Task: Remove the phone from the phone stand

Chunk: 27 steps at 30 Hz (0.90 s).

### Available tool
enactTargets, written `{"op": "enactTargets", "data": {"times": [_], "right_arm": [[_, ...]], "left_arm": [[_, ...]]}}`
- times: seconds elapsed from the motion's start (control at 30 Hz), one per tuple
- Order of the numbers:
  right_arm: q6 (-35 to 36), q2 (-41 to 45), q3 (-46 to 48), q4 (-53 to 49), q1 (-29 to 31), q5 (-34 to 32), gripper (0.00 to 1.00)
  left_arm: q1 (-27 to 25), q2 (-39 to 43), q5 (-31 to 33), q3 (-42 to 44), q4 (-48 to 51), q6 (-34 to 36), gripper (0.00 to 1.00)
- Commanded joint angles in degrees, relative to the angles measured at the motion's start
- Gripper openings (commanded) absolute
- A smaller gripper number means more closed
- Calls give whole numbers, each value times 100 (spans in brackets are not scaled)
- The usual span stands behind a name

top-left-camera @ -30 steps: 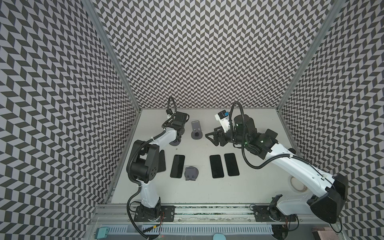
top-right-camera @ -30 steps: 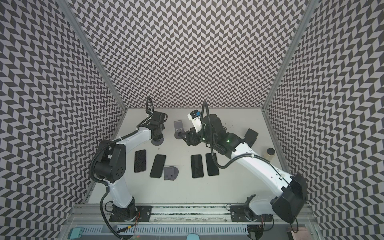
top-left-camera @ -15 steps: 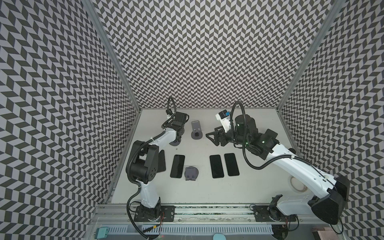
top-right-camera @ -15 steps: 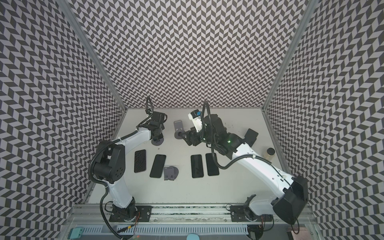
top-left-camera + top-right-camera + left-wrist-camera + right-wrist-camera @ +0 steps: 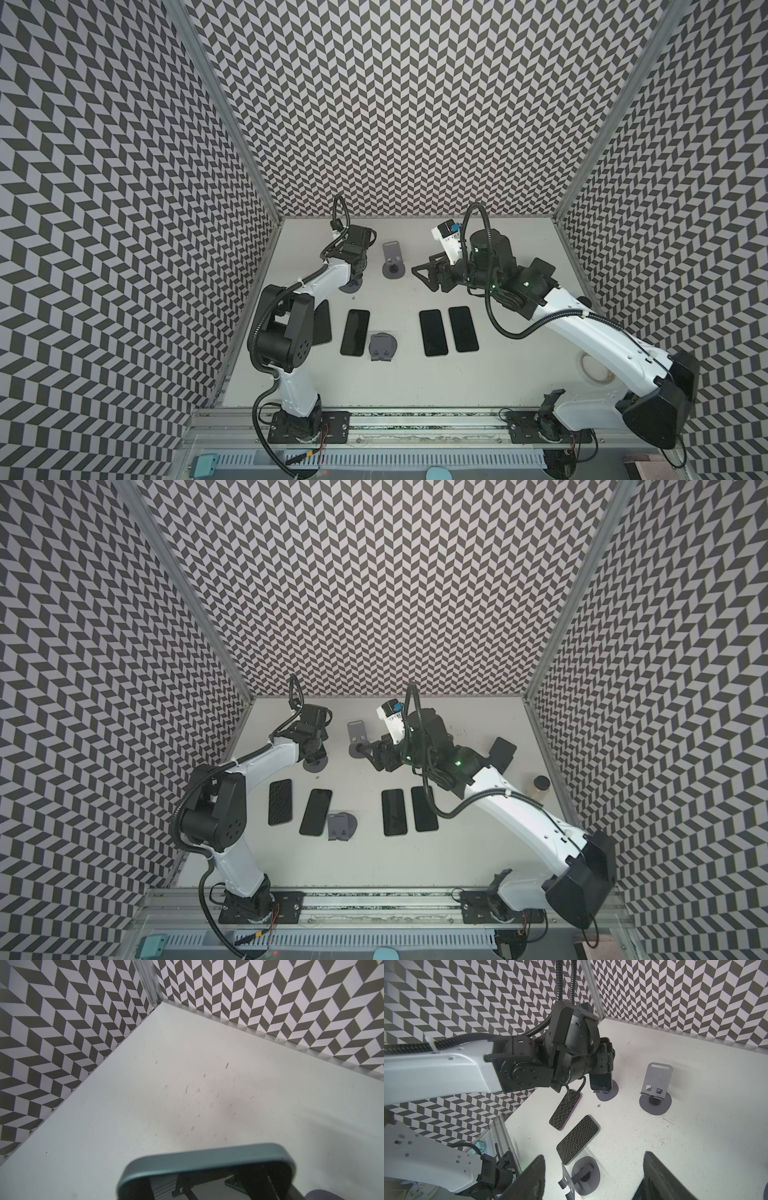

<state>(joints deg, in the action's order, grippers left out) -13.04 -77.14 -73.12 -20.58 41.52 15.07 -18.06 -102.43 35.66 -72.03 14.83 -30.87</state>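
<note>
A dark phone [image 5: 601, 1082] with a teal rim [image 5: 207, 1159] stands upright in the phone stand [image 5: 607, 1094] at the back left of the table. My left gripper [image 5: 602, 1070] comes down over it from above and is shut on the phone's sides. In both top views that gripper [image 5: 353, 274] [image 5: 313, 752] hides the phone, and only the stand's round base [image 5: 351, 287] [image 5: 316, 765] shows. My right gripper [image 5: 424, 274] [image 5: 368, 750] [image 5: 593, 1178] hovers open near the middle of the table with nothing between its fingers.
An empty grey stand [image 5: 392, 259] [image 5: 656, 1088] stands at the back middle; another stand [image 5: 383, 347] [image 5: 581, 1178] sits nearer the front. Several phones lie flat [image 5: 355, 332] [image 5: 433, 332] [image 5: 463, 329] [image 5: 279, 802]. A dark tilted slab [image 5: 503, 750] and a small jar [image 5: 541, 783] are at the right.
The left jaws have closed in on the phone. The left arm has shifted slightly to the left; the right arm has hardly moved.
</note>
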Motion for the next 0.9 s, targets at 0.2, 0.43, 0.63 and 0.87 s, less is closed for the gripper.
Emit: {"op": "enactTargets", "data": {"times": [0.2, 0.43, 0.63, 0.87], "right_arm": [[4, 204, -44, 177, 32, -48, 72], [4, 213, -71, 177, 32, -54, 71], [4, 244, -79, 160, 32, -65, 71], [-11, 289, -43, 159, 32, -100, 70]], "left_arm": [[49, 364, 86, 40, -448, 71, 67], [66, 433, 108, 22, -472, 125, 67], [75, 496, 117, 27, -476, 135, 67], [75, 614, 90, 30, -483, 150, 67]]}}
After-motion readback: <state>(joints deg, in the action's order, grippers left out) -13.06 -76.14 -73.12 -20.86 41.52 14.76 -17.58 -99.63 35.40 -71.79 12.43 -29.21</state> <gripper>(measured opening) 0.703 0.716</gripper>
